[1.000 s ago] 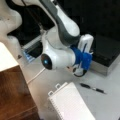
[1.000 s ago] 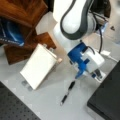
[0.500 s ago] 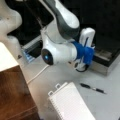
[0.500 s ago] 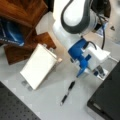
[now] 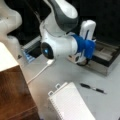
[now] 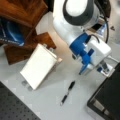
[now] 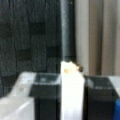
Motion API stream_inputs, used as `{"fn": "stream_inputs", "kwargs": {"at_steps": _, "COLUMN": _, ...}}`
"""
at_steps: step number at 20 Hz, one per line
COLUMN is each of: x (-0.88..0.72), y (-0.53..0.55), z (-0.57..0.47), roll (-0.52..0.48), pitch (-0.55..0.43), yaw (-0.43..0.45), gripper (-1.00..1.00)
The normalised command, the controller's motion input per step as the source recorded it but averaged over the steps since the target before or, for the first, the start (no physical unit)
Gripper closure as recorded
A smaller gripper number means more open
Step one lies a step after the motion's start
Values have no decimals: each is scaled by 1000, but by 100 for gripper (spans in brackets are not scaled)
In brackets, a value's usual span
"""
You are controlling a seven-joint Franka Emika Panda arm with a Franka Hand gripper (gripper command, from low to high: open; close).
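Your claw, high over the worktop at the pen's 12 o'clock, is clenched on a white strip, so a bump vs the black tray at its 3 o'clock could knock the strip loose.

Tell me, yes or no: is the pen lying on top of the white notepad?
No: in a front view the pen lies on the bare table, apart from the white notepad.

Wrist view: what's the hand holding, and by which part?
A white bar, clamped between the hand's black fingers along its sides; its tan-tipped end sticks out past them.
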Motion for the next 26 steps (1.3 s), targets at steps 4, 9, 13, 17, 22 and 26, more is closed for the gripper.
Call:
{"fn": "stream_inputs", "kwargs": {"at_steps": 4, "x": 165, "y": 25, "z": 360, "roll": -107, "pitch": 88, "yaw": 53, "gripper": 100}}
{"fn": "stream_inputs", "kwargs": {"at_steps": 9, "x": 162, "y": 94, "z": 365, "roll": -84, "pitch": 74, "yaw": 17, "gripper": 100}}
{"fn": "stream_inputs", "kwargs": {"at_steps": 13, "x": 155, "y": 133, "z": 386, "roll": -52, "pitch": 82, "yaw": -6, "gripper": 100}}
{"fn": "stream_inputs", "kwargs": {"at_steps": 17, "x": 145, "y": 108, "z": 363, "roll": -21, "pitch": 79, "yaw": -14, "gripper": 100}}
{"fn": "stream_inputs", "kwargs": {"at_steps": 22, "x": 132, "y": 86, "z": 317, "roll": 16, "pitch": 77, "yaw": -29, "gripper": 100}}
{"fn": "stream_inputs", "kwargs": {"at_steps": 26, "x": 76, "y": 147, "z": 378, "roll": 24, "pitch": 95, "yaw": -35, "gripper": 100}}
